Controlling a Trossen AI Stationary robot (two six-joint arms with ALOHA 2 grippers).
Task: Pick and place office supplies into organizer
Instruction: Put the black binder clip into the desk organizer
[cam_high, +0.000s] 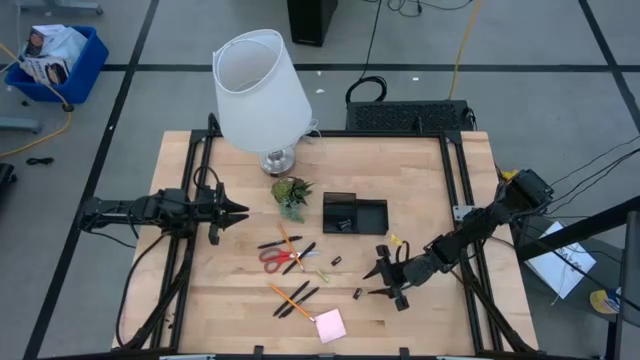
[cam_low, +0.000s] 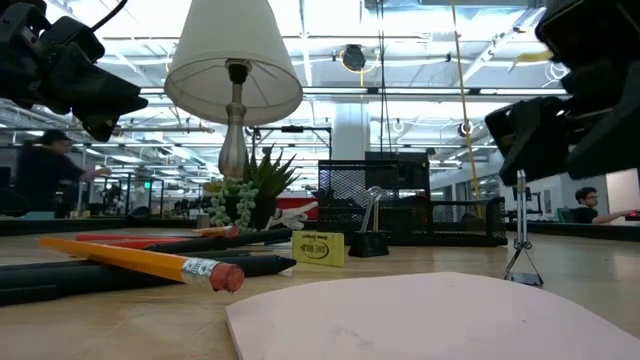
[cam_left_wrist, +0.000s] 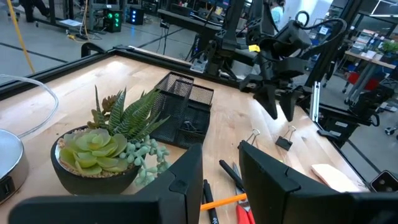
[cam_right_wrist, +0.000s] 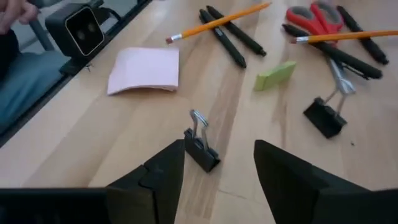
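Red-handled scissors (cam_high: 273, 257), black pens and orange pencils (cam_high: 293, 298), a pink sticky-note pad (cam_high: 330, 325) and a small yellow-green piece (cam_right_wrist: 275, 74) lie flat on the wooden table. One dark binder clip (cam_right_wrist: 202, 151) stands on its body with its wire handles up. A second clip (cam_right_wrist: 325, 117) lies farther off. The black divided organizer (cam_high: 353, 213) sits at the table's middle. My right gripper (cam_right_wrist: 214, 171) is open just above and right of the first clip, its fingers on either side without touching. My left gripper (cam_high: 240, 211) is open, hovering left of the plant.
A white-shaded lamp (cam_high: 262, 95) stands at the far side, and a small green potted plant (cam_high: 291, 195) sits just left of the organizer. Bare wood lies along the right and near-left parts of the table (cam_high: 450, 320). People show in the room beyond the table.
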